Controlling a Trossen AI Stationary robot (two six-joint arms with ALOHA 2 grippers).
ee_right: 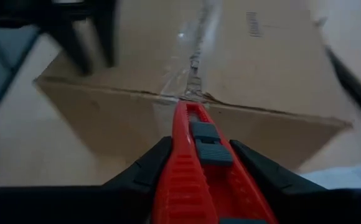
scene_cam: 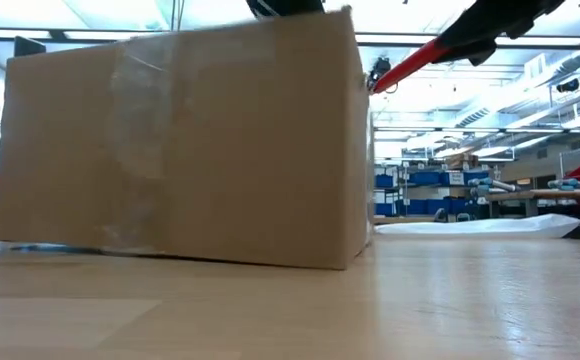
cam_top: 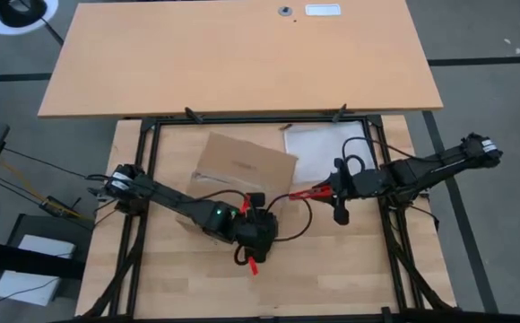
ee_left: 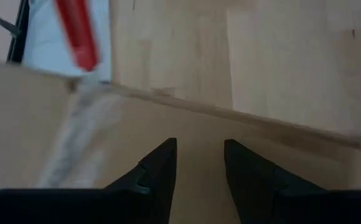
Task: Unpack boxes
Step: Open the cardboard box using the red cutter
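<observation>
While the carton (ee_right: pixel 187 74) sits taped, a box cutter (ee_right: pixel 196 168) is clamped by right fingers (ee_right: pixel 264 174); left fingers (ee_left: pixel 162 168) are held apart, empty.

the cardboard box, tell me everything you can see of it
The cardboard box is a plain brown carton, shut, standing flat on the wooden table near its middle. Clear tape runs along its top seam and down one side, and a small dark print sits on the top. A white plastic bag lies beside it. The right gripper is shut on a red box cutter whose tip points at the taped seam at the box's edge. The left gripper hangs over the box with its fingers apart.
</observation>
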